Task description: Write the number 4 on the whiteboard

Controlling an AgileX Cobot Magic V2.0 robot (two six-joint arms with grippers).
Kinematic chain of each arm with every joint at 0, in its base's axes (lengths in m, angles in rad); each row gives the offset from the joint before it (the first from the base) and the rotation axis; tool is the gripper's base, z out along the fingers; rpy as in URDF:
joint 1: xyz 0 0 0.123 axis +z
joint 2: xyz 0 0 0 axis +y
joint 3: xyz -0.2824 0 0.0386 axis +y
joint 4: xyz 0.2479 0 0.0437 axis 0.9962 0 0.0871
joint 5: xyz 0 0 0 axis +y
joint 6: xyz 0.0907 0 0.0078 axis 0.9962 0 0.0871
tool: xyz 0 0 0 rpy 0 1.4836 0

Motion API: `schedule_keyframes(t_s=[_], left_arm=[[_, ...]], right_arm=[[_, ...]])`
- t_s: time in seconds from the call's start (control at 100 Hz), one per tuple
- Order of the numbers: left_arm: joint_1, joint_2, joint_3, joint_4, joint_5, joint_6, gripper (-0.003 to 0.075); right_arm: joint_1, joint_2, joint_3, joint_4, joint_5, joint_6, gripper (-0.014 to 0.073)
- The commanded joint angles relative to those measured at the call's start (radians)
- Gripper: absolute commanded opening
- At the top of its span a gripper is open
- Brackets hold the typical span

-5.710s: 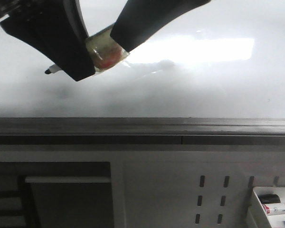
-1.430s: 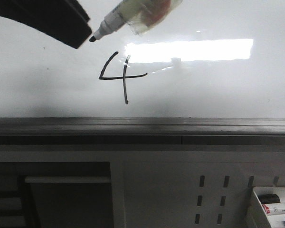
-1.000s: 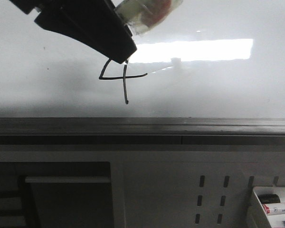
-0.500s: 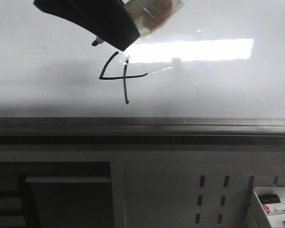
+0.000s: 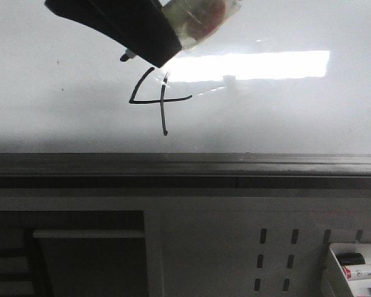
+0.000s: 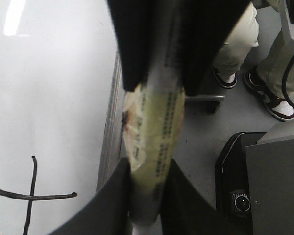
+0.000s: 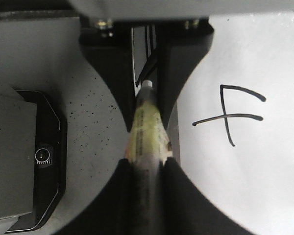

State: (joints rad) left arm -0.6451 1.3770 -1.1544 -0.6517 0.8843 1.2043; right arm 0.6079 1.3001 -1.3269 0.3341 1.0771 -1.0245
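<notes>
The number 4 (image 5: 157,99) stands in thin black lines on the whiteboard (image 5: 284,117), just left of the bright glare. Above it a marker (image 5: 198,17) with a taped barrel hangs clear of the board, its black tip (image 5: 125,57) poking out to the left. My left gripper (image 5: 151,49) is shut on the marker near its tip, seen in the left wrist view (image 6: 148,196). My right gripper (image 7: 146,171) is shut on the barrel further back and is out of the front view. The 4 also shows in both wrist views (image 6: 29,196) (image 7: 229,116).
A grey metal ledge (image 5: 185,164) runs along the board's near edge. Below it is a grey perforated panel (image 5: 278,247) and, at the lower right, a white tray (image 5: 331,272) holding spare markers. A person's legs (image 6: 269,93) stand beside the board.
The 4 has appeared on the board since the earliest frame. My left gripper moved right and closed over the marker's tip end. The last half second shows almost no motion.
</notes>
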Motion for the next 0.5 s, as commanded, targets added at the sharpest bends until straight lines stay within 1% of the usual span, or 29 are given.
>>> schedule_keyframes(t_s=[0.0,0.01,0.03,0.05,0.1,0.16,0.23,0.26,0.34,0.36,0.37,0.38,0.39,0.43,0.44,0.45,0.49], left_arm=[[-0.004,-0.026,-0.035,-0.056,-0.042,-0.025,-0.0020],[-0.004,-0.026,-0.035,-0.056,-0.042,-0.025,-0.0020],[-0.004,-0.026,-0.035,-0.054,-0.042,-0.025,-0.0020],[-0.004,-0.026,-0.035,-0.052,-0.042,-0.025,-0.0020],[-0.004,-0.026,-0.035,-0.045,-0.042,-0.025,-0.0020],[-0.004,-0.026,-0.035,-0.031,-0.042,-0.025,-0.0020],[-0.004,-0.028,-0.035,0.007,-0.042,-0.041,-0.0020],[-0.004,-0.028,-0.035,0.033,-0.042,-0.056,-0.0020],[0.007,-0.040,-0.035,0.096,-0.055,-0.140,-0.0020],[0.015,-0.045,-0.035,0.116,-0.064,-0.170,-0.0020],[0.017,-0.049,-0.035,0.121,-0.068,-0.187,-0.0020],[0.019,-0.049,-0.035,0.125,-0.068,-0.187,-0.0020],[0.024,-0.053,-0.035,0.130,-0.073,-0.204,-0.0020],[0.044,-0.067,-0.035,0.158,-0.081,-0.249,-0.0020],[0.048,-0.072,-0.035,0.161,-0.081,-0.262,-0.0020],[0.056,-0.074,-0.035,0.163,-0.081,-0.270,-0.0020],[0.082,-0.090,-0.035,0.179,-0.081,-0.317,-0.0020]], right_arm=[[0.001,-0.018,-0.031,0.021,-0.011,-0.008,0.0119],[0.001,-0.018,-0.031,0.019,-0.008,-0.008,0.0147],[0.001,-0.018,-0.031,0.020,-0.009,-0.008,0.0175],[0.001,-0.018,-0.031,0.020,-0.009,-0.006,0.0230],[0.001,-0.018,-0.036,0.015,-0.009,-0.004,0.0315],[-0.001,-0.020,-0.047,0.000,0.000,0.006,0.0386],[-0.003,-0.031,-0.073,-0.056,0.019,0.065,0.0400],[-0.003,-0.036,-0.085,-0.089,0.027,0.120,0.0398],[-0.003,-0.064,-0.107,-0.218,0.069,0.244,0.0397],[-0.003,-0.078,-0.108,-0.250,0.077,0.296,0.0397],[-0.003,-0.081,-0.108,-0.261,0.080,0.296,0.0397],[-0.003,-0.089,-0.108,-0.281,0.084,0.335,0.0397],[-0.003,-0.093,-0.108,-0.292,0.087,0.335,0.0397],[-0.003,-0.115,-0.108,-0.354,0.105,0.425,0.0397],[-0.005,-0.119,-0.108,-0.364,0.108,0.425,0.0397],[-0.004,-0.127,-0.108,-0.385,0.114,0.468,0.0397],[-0.010,-0.149,-0.108,-0.442,0.128,0.539,0.0397]])
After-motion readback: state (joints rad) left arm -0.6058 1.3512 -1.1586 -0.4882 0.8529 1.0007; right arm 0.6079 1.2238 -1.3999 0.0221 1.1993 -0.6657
